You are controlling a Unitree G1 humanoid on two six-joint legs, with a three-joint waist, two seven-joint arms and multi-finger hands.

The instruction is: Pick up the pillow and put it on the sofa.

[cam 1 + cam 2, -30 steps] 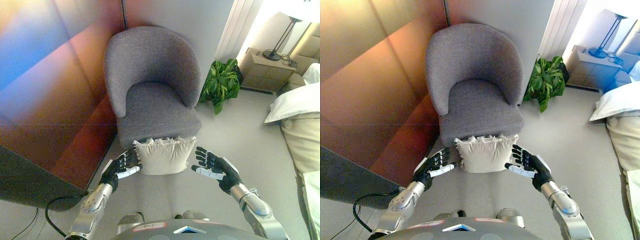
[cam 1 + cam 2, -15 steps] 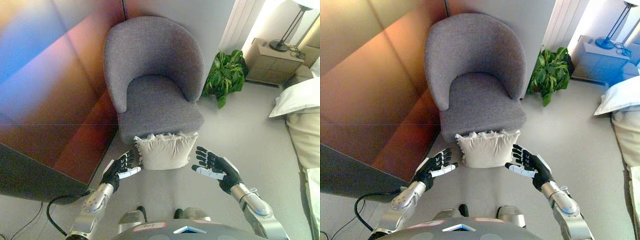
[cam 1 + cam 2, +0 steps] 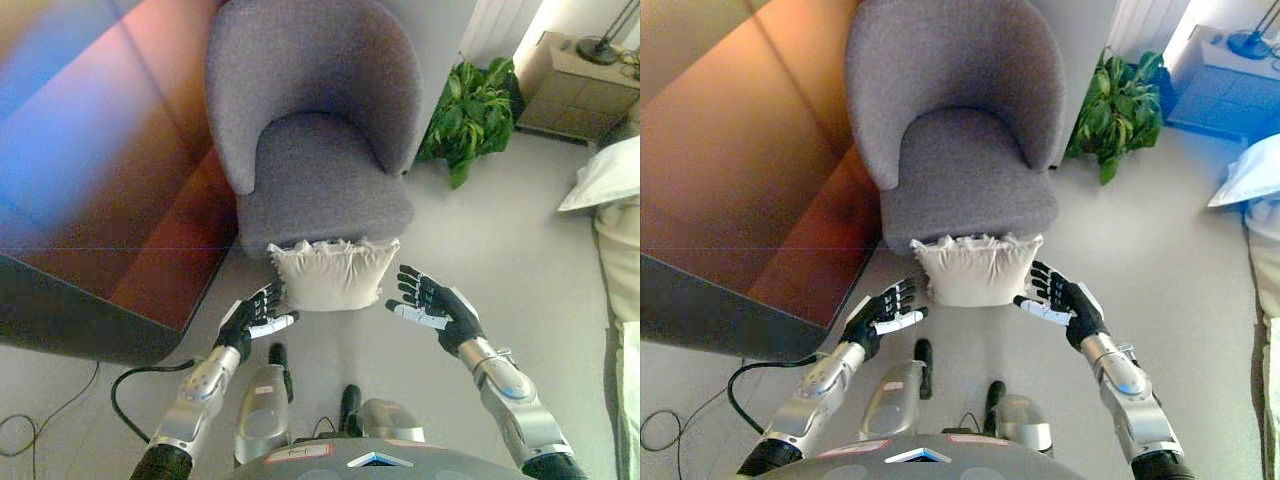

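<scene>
Fingers [image 3: 268, 297] spread and relaxed, gripping nothing, the left hand [image 3: 252, 318] hovers just beside the lower left corner of the cream pillow [image 3: 331, 274], while the right hand [image 3: 436, 306], equally open with palm turned inward, flanks the pillow's right edge. The pillow stands on the grey floor [image 3: 480, 240], leaning against the front of the grey upholstered sofa chair [image 3: 310, 140], whose seat is bare. In the right eye view the right hand's fingers [image 3: 1044, 282] appear to touch or nearly touch the pillow's side, whereas the left eye view shows a narrow gap there; contact cannot be told for certain. A dark wooden panel [image 3: 110, 190] rises close along the chair's left side, hemming in the left arm. Beyond the chair's right arm stands a leafy green plant [image 3: 474, 112], then a low bedside cabinet [image 3: 575, 95] carrying a lamp base. A white bed pillow [image 3: 608, 180] and bedding edge in at far right.
</scene>
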